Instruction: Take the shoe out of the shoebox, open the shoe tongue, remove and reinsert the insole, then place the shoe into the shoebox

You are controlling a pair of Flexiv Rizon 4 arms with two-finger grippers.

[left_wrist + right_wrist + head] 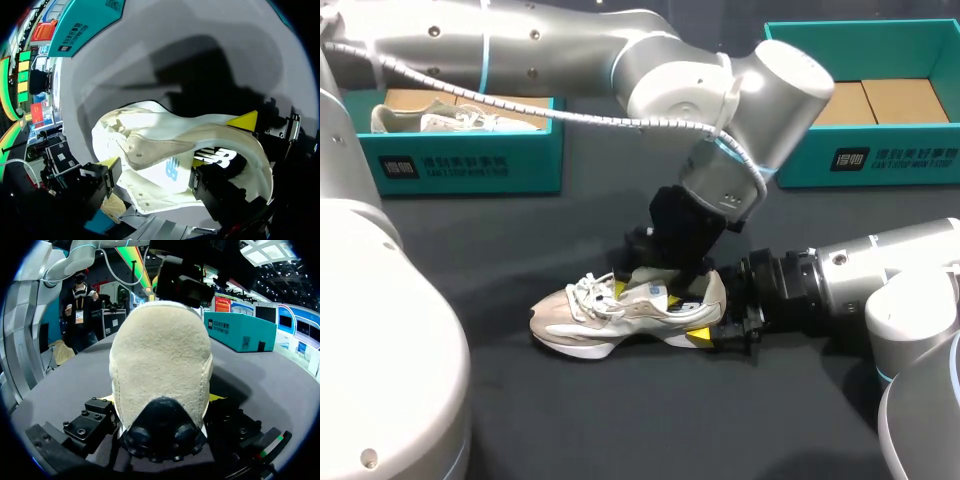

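Dark worktop (620, 430) carries the shoe (610, 318) on its sole near the middle, well apart from the teal shoebox (880, 165) behind. Right jaws stand closed on the heel (160, 365) from both sides, pinning it. Left jaws hang over the tongue (167, 171) at the shoe's opening; whether they grip it I cannot tell. Light and soft, the shoe probably buckles if squeezed; its stiff heel looks the firmest hold, the floppy tongue best pinched by its edge.

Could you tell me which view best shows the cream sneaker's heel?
The right wrist view: the heel of the cream sneaker fills it. The head view shows it side-on; the left wrist view, from above.
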